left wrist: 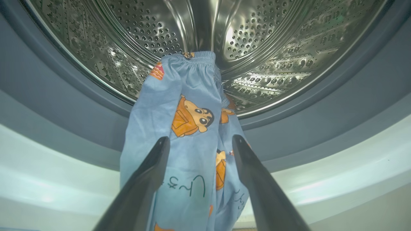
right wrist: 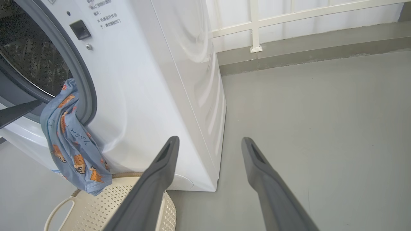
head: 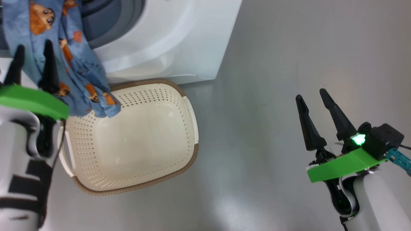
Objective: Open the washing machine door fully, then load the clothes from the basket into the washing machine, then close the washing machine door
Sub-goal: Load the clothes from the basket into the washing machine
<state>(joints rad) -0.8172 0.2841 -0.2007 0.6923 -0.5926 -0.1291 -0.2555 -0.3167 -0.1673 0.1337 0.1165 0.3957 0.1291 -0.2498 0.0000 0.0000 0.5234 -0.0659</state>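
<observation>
1. left pincer (head: 34,45) (left wrist: 200,139): at the mouth of the washing machine (head: 167,38) (right wrist: 144,80), pointing into it. Jaws spread, gripping nothing. Both fingers sit in front of the cloth without pinching it. In the right wrist view, one of its fingers (right wrist: 16,112) pokes in at the left of the machine's mouth.
2. blue printed garment (head: 80,73) (left wrist: 189,112) (right wrist: 70,144): light blue with orange cartoon prints. It is draped over the lower lip of the machine's grey rubber ring (left wrist: 48,89). The elastic waistband end lies up at the edge of the drum (left wrist: 273,48). The rest hangs down the machine's white front.
3. washing machine: mouth uncovered, perforated steel drum showing behind the garment. A dark latch socket (right wrist: 80,29) sits on the front panel just right of the ring.
4. basket (head: 144,96) (right wrist: 96,208): cream with a brown rim, on the floor (head: 273,64) against the machine's front base, below the mouth. The garment's hem hangs at the machine-side rim; cannot tell if it touches.
5. right pincer (head: 310,94) (right wrist: 210,139): well to the right of the machine, above grey floor. Jaws spread, gripping nothing.
6. white railing (right wrist: 253,25): along the wall beyond the machine's right side.
</observation>
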